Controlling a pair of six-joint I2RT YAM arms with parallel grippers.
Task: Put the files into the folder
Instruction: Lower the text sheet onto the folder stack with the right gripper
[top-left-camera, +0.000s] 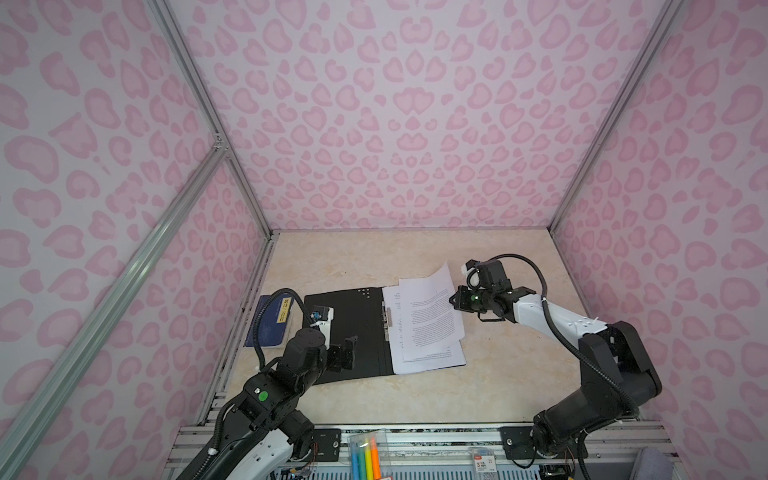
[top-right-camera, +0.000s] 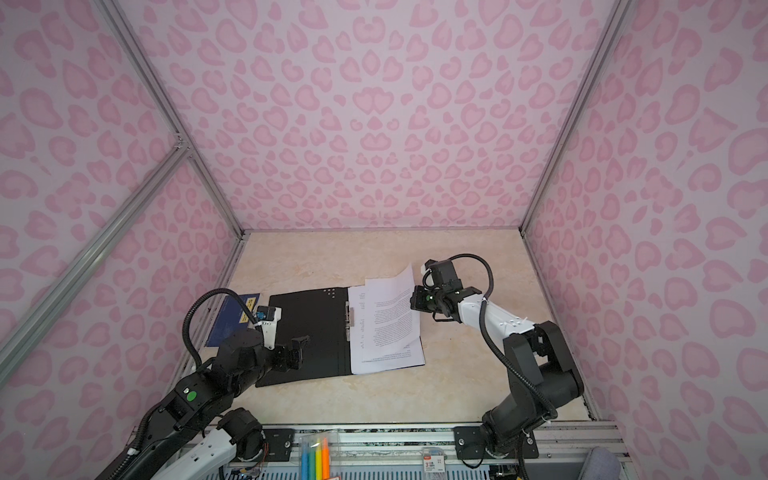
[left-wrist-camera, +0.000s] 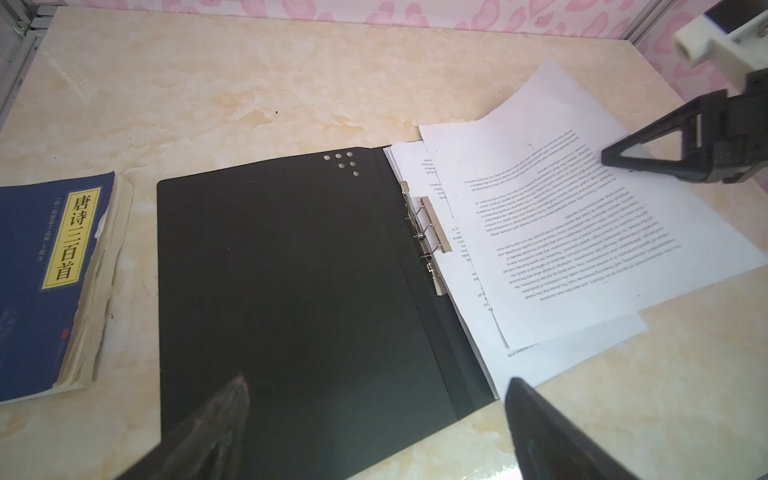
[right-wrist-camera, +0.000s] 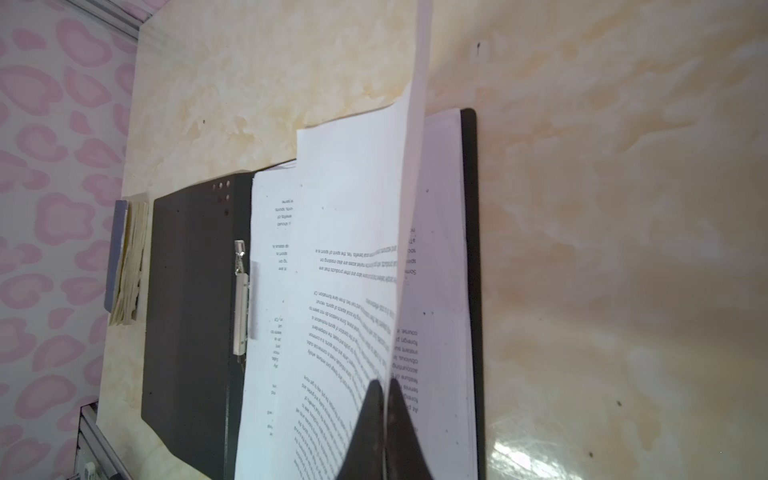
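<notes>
The folder lies open on the marbled table, black inside facing up. Its bare flap is on the 9 o'clock side. A metal clip runs along the spine.

A stack of printed sheets rests on the 3 o'clock half of the folder, tucked against the clip. The top sheet sits skewed on the stack. Its far corner is lifted and sticks out past the folder's far edge toward 1 o'clock.

The right gripper reaches in from 3 o'clock. Its jaws are pinched tight on the 3 o'clock edge of that top sheet, and in the right wrist view the paper runs up between the two fingertips.

The left gripper hangs above the 7 o'clock part of the bare flap, jaws spread wide and holding nothing. In the left wrist view its two fingers frame the folder's near edge.

A blue book with a yellow title label lies just beside the folder at 9 o'clock.
</notes>
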